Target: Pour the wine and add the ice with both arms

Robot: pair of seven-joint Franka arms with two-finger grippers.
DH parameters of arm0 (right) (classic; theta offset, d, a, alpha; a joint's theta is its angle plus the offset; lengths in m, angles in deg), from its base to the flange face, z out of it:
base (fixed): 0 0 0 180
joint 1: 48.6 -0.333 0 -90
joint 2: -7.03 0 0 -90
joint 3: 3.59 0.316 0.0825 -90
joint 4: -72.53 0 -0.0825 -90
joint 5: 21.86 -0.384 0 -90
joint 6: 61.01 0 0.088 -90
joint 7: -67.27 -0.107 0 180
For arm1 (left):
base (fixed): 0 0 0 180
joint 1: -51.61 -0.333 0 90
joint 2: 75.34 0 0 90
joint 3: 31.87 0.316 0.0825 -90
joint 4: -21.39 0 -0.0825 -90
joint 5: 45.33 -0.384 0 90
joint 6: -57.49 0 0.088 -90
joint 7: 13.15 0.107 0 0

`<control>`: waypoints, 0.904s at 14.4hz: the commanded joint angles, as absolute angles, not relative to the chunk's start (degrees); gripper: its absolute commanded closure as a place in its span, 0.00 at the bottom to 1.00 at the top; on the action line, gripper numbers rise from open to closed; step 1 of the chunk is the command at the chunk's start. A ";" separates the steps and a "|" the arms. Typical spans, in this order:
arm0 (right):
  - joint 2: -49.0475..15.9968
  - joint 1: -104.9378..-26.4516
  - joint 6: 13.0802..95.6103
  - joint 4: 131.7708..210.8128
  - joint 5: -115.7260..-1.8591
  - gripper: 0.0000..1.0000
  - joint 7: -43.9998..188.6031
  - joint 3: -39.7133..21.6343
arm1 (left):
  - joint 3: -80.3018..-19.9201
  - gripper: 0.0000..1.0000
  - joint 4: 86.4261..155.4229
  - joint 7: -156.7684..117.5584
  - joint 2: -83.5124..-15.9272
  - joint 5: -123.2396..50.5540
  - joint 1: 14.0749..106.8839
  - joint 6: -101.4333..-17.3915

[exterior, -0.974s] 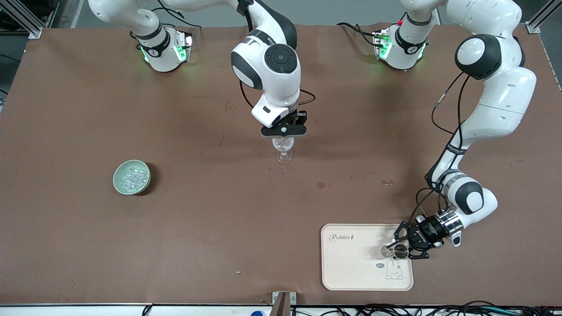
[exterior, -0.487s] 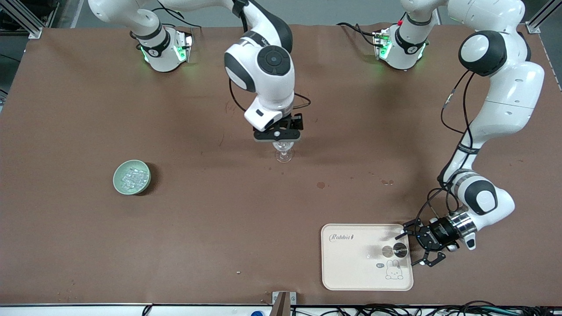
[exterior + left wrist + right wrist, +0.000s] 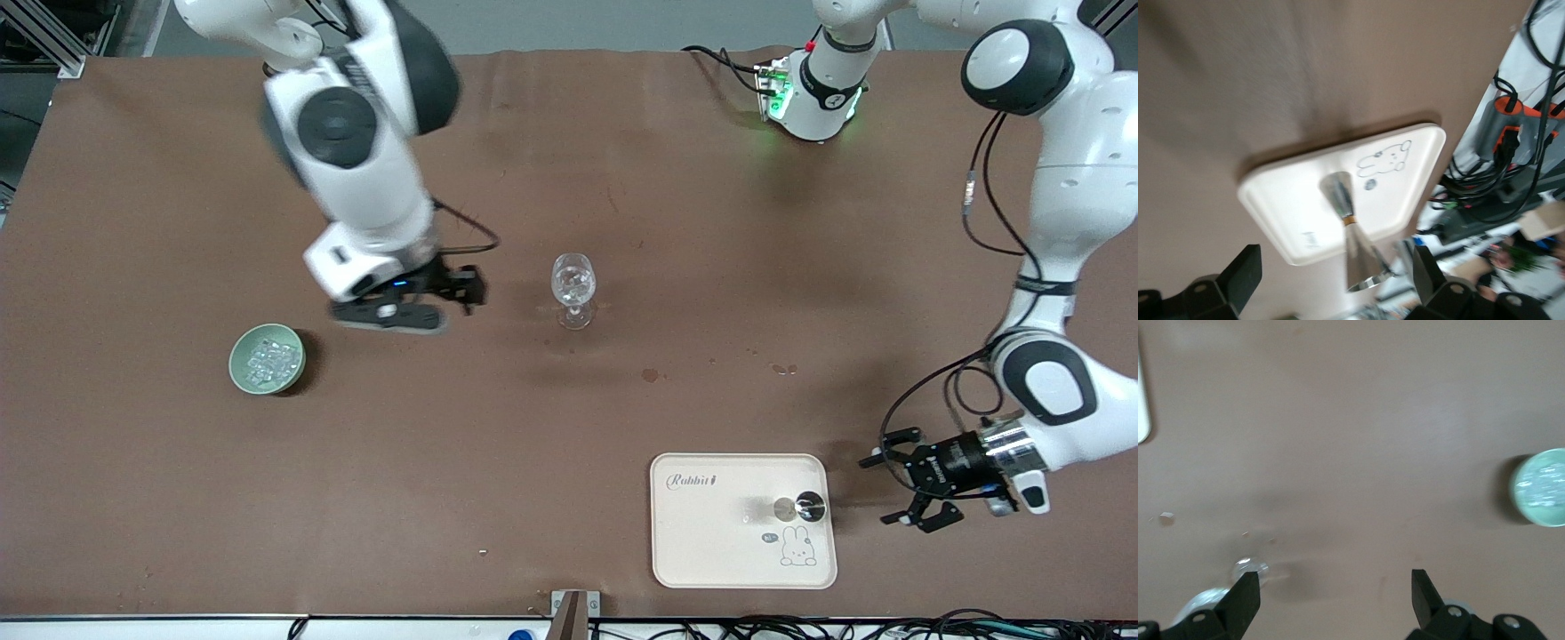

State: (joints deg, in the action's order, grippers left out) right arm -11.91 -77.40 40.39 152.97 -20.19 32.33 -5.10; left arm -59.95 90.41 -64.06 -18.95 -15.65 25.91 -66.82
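Since a second ago the right gripper (image 3: 404,307) has left its place over the wine glass (image 3: 573,283) and swung toward the right arm's end of the counter (image 3: 533,427); it now hangs over bare counter between the glass and the pale green bowl (image 3: 267,358). Meanwhile the left gripper (image 3: 916,480) has let go of the steel jigger (image 3: 798,508) and backed off the cream rabbit tray (image 3: 711,551), and it now sits just off the tray's edge at the left arm's end of the counter.

The jigger stands on the tray near the rabbit drawing. The ice (image 3: 269,360) lies heaped in the bowl, well apart from the glass; something glinting seems to sit in the glass already, though whether it is ice or wine cannot be told.

By my reading the step in hand is drawing both empty arms back to rest. To do it well, the right gripper should stay well above the bowl and draw back without knocking the rim, since the bowl looks light and could slide.

Right jaws: spread wide in the right wrist view, holding nothing. Left jaws: also wide apart, empty, with the jigger standing free between and past them in the left wrist view
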 commanded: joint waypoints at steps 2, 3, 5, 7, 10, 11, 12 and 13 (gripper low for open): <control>-7.31 -68.05 37.26 154.89 -19.75 0.00 37.29 -3.85 | -59.21 0.00 93.63 -65.19 -30.66 -28.60 25.68 -57.33; -6.26 -65.50 35.77 154.89 -19.75 0.00 38.08 -3.85 | -59.38 0.00 93.63 -65.19 -33.22 -31.42 25.76 -54.17; -3.97 -61.10 32.43 154.80 -19.84 0.00 41.85 -3.77 | -59.73 0.00 93.63 -64.92 -38.93 -35.82 26.29 -48.01; -1.69 -58.81 29.79 154.80 -19.84 0.00 47.47 -3.94 | -60.96 0.00 93.63 -64.48 -44.03 -38.55 26.29 -42.47; 1.04 -54.15 26.89 154.62 -19.84 0.00 53.45 -3.42 | -65.52 0.00 93.55 -61.25 -50.62 -46.10 26.21 -36.14; 1.66 -52.48 26.10 154.36 -20.01 0.00 55.91 -2.98 | -67.36 0.00 93.55 -58.97 -52.38 -48.21 26.20 -34.12; 1.93 -51.51 25.30 154.10 -20.01 0.00 57.76 -2.37 | -67.55 0.00 93.63 -56.25 -54.75 -49.71 26.73 -33.31; 2.02 -49.93 24.25 154.01 -20.19 0.00 58.65 -2.01 | -67.03 0.00 93.98 -52.65 -56.60 -50.34 28.91 -33.13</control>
State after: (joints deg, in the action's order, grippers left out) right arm 0.69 -53.24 25.43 152.97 -20.19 56.14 -4.29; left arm -67.52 91.01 -58.29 -51.63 -47.94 27.14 -33.82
